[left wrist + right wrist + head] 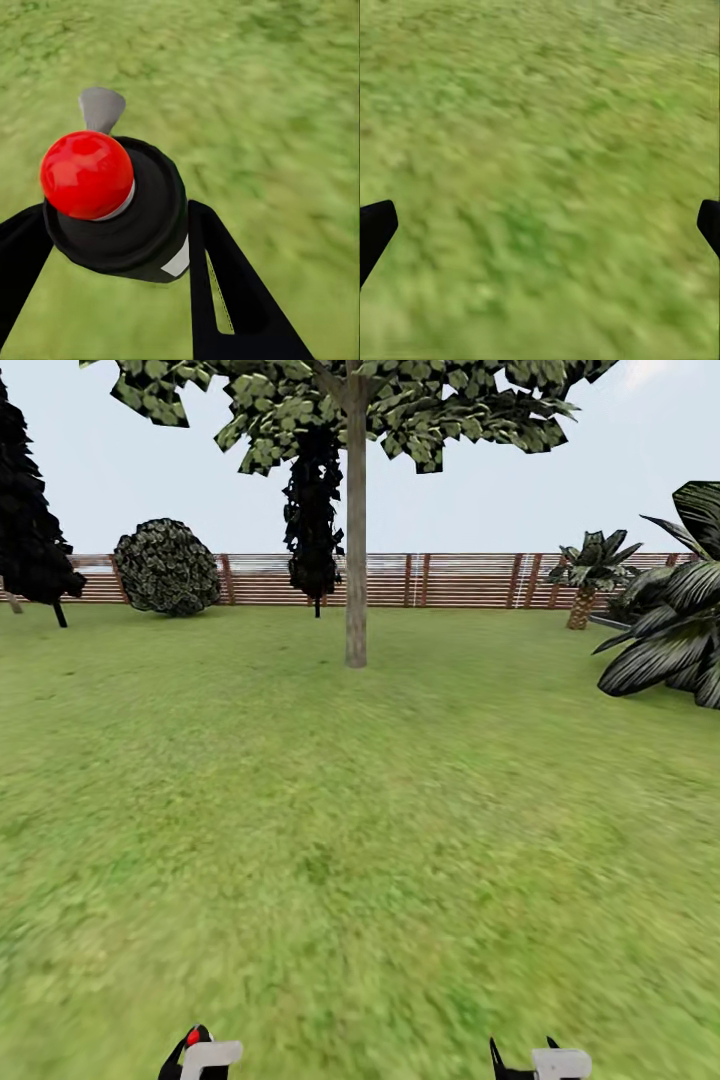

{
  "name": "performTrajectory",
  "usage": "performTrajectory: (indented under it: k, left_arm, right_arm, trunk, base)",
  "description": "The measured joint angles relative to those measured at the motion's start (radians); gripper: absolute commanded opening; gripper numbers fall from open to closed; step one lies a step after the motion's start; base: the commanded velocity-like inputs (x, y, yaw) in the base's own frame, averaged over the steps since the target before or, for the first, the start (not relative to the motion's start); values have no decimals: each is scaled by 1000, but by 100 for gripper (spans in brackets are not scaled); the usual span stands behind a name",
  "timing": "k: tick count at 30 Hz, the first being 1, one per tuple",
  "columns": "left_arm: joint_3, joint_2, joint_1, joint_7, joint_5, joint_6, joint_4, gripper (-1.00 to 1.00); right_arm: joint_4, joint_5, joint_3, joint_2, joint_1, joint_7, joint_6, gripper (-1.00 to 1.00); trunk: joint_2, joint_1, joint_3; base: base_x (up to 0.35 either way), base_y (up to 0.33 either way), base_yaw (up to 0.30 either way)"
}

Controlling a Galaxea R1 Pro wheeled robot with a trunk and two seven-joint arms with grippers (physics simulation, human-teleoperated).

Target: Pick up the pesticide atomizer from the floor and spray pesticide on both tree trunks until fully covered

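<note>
The left gripper [112, 247] is clamped around the sprayer [112, 202], the right gripper [540, 225] hangs spread above grass [540, 112], tree trunk [356, 540] far ahead.

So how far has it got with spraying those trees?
Done: the black atomizer with a red knob is off the grass, clamped between the left gripper fingers. In hand: it faces the pale straight tree trunk, across open lawn. Left: spraying. No spray shows on this trunk. The right gripper hangs open, empty.
</note>
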Motion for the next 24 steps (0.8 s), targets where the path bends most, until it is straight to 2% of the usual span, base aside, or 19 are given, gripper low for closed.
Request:
performTrajectory:
  k: [24]
  left_arm:
    - [0, 0, 0, 0, 0, 0, 0, -100]
  right_arm:
    - [0, 0, 0, 0, 0, 0, 0, 100]
  trunk:
    - [0, 0, 0]
  base:
    - [339, 0, 0]
